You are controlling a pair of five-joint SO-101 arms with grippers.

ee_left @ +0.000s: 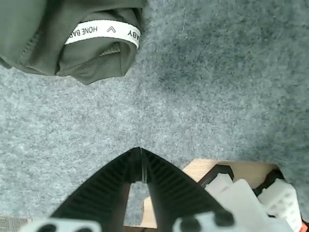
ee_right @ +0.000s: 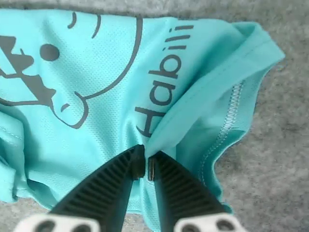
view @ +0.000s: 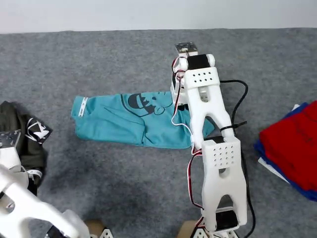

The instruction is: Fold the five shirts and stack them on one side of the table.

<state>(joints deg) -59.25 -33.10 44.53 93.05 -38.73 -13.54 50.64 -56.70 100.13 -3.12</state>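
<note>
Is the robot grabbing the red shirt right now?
No, the right gripper is pinching a fold of the teal shirt, while the red shirt lies well apart from it, off to the side.

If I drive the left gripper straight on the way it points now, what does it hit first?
Probably the bare grey mat just beyond the shut left gripper. The dark green shirt lies farther on and to one side, though depth is unclear.
</note>
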